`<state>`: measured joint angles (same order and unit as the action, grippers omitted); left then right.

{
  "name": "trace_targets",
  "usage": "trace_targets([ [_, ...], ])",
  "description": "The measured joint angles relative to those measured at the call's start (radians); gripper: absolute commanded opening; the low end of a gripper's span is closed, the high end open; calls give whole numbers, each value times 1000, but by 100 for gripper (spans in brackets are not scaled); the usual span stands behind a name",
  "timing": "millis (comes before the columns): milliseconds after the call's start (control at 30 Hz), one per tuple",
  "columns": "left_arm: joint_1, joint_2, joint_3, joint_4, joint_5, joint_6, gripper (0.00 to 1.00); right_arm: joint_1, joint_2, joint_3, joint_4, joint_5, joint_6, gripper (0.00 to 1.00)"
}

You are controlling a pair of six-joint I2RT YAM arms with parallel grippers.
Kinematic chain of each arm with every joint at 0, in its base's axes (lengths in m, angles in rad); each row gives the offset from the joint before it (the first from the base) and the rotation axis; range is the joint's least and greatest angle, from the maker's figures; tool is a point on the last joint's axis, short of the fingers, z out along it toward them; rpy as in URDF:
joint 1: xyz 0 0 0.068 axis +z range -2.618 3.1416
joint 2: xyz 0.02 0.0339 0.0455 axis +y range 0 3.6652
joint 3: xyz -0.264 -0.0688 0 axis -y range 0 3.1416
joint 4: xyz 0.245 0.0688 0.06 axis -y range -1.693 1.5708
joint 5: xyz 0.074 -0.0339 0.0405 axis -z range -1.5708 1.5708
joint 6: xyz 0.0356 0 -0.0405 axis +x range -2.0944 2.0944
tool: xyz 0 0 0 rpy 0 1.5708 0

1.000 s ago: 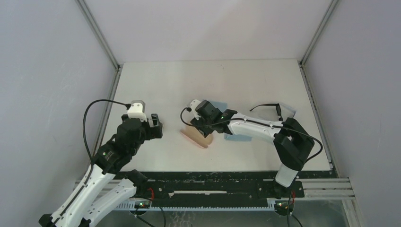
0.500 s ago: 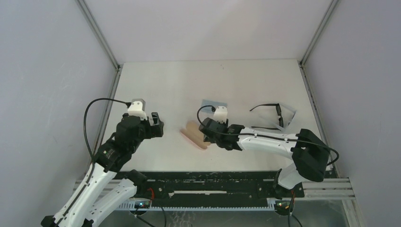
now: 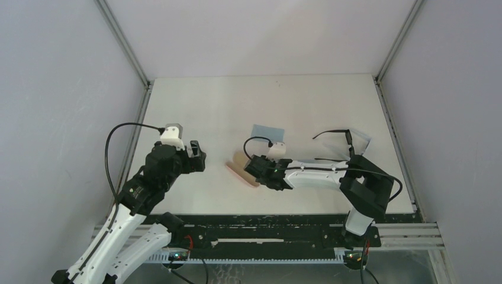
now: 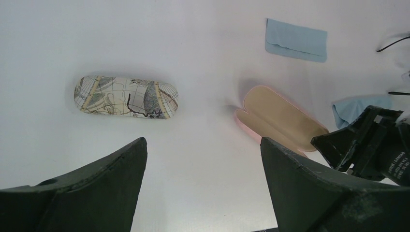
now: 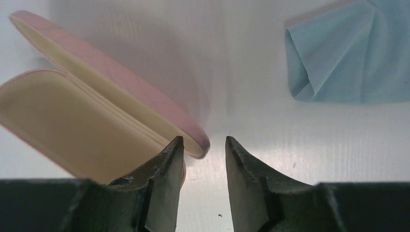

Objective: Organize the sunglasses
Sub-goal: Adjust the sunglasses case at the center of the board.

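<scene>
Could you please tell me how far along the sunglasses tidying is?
Done: the pink case lies open and empty. In hand: the right gripper is at the tip of its lid, jaws apart; the left gripper hovers open. Left: the sunglasses lie uncased, off to the right, and the patterned case is shut.

The right gripper [image 5: 203, 141] is slightly parted at the lid tip of the open pink case [image 5: 72, 121]. A blue cloth [image 5: 348, 63] lies just right of the case.

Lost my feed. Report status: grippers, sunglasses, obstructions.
Left gripper open, hovering, empty. Right gripper part open, jaws at tip of open pink case. Sunglasses unfolded on table, far right, untouched. Blue cloth beside right gripper.
</scene>
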<state>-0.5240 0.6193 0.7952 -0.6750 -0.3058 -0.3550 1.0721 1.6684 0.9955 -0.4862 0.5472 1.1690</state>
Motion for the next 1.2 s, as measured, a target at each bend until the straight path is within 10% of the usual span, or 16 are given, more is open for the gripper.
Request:
trace_targets([
  [500, 2, 3, 0, 0, 4, 0, 90, -30, 47, 0, 59, -12, -103, 1],
  [1200, 23, 29, 0, 4, 31, 1, 89, -420, 104, 64, 342, -478, -1017, 0],
])
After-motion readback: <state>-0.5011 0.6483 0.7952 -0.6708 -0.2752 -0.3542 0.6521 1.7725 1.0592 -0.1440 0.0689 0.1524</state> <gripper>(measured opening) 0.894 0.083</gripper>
